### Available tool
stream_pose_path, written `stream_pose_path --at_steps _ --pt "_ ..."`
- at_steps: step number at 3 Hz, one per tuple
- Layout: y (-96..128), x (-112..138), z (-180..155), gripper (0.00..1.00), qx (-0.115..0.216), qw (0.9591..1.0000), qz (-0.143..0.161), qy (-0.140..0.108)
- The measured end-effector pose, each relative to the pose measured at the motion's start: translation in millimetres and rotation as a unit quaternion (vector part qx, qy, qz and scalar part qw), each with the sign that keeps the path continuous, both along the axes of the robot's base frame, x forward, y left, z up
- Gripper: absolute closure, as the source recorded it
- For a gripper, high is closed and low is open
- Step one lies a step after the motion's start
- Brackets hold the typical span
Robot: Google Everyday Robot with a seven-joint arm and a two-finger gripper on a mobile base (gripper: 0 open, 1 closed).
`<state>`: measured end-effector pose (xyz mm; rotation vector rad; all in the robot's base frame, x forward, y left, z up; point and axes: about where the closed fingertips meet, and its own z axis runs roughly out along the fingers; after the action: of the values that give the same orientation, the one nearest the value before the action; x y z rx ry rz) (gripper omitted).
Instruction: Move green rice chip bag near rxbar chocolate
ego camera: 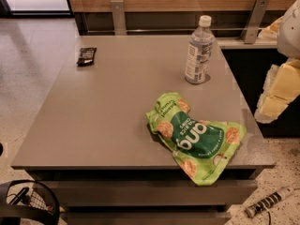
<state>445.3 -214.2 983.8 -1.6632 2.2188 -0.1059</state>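
Observation:
The green rice chip bag [197, 137] lies crumpled on the grey table [108, 116] near the front right corner, its lower end hanging over the front edge. The rxbar chocolate [86, 56], a small black wrapper bar, lies flat at the far left corner of the table, a long way from the bag. My gripper [277, 93] shows as a white and pale yellow shape at the right edge of the view, beyond the table's right side, apart from the bag and holding nothing that I can see.
A clear plastic water bottle [198, 50] with a white cap stands upright at the back right of the table. A wooden wall with metal brackets [118, 16] runs behind the table. A dark wire basket [28, 203] is on the floor at the lower left.

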Motion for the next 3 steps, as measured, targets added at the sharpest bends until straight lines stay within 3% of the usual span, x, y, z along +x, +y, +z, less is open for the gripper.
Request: stream_pose_path --at_steps 1,2,3 --pt "10 12 -14 0.00 0.053 0.9977 -0.044 0.005" --pt "29 18 -29 0.00 0.101 0.9926 -0.067 0.008" --pt "58 22 -48 0.00 0.127 0.9886 -0.079 0.014"
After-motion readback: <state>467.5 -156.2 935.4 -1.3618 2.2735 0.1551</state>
